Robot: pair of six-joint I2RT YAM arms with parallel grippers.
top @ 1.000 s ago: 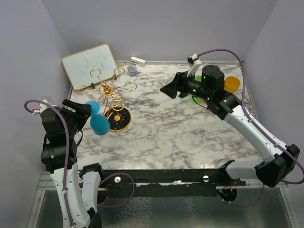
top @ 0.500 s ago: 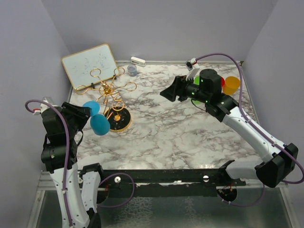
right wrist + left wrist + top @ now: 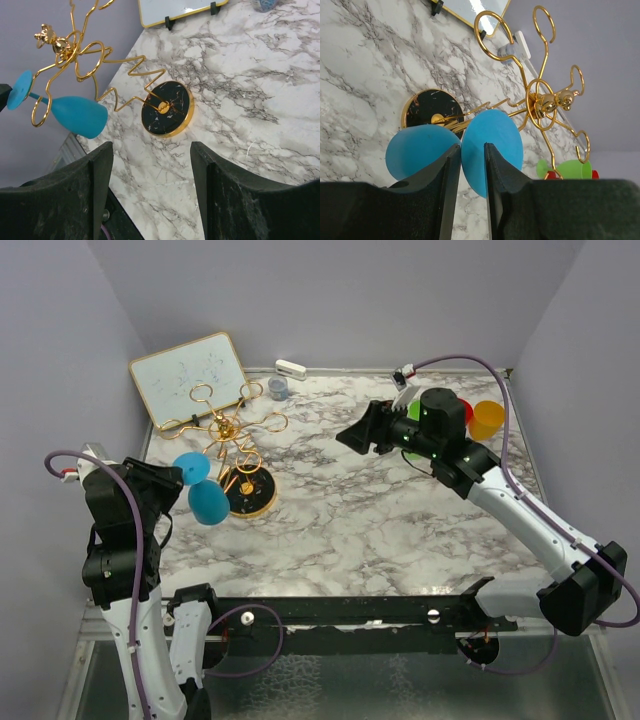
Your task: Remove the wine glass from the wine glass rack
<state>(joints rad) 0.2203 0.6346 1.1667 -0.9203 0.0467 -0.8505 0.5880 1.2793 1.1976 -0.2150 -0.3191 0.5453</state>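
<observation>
A blue wine glass hangs on its side from a low looped arm of the gold wine glass rack (image 3: 228, 430), whose round dark base (image 3: 250, 495) stands at the table's left. Its bowl (image 3: 208, 503) points toward the near edge and its foot (image 3: 190, 468) toward the left arm. My left gripper (image 3: 172, 476) has its fingers drawn close on the foot (image 3: 492, 142), with the bowl (image 3: 417, 150) just left of the left finger. The stem is hidden there. My right gripper (image 3: 347, 436) hangs open over mid-table, facing the rack (image 3: 75, 55) and glass (image 3: 77, 116), empty.
A gold-framed whiteboard (image 3: 190, 377) leans at the back left behind the rack. A small grey cup (image 3: 278, 388) and a white object (image 3: 290, 368) sit by the back wall. Green, red and orange cups (image 3: 487, 418) stand at the back right behind the right arm.
The left gripper's jaws have narrowed from wide open onto the glass's foot, and arm and glass have edged slightly left. The right arm sank a little.
</observation>
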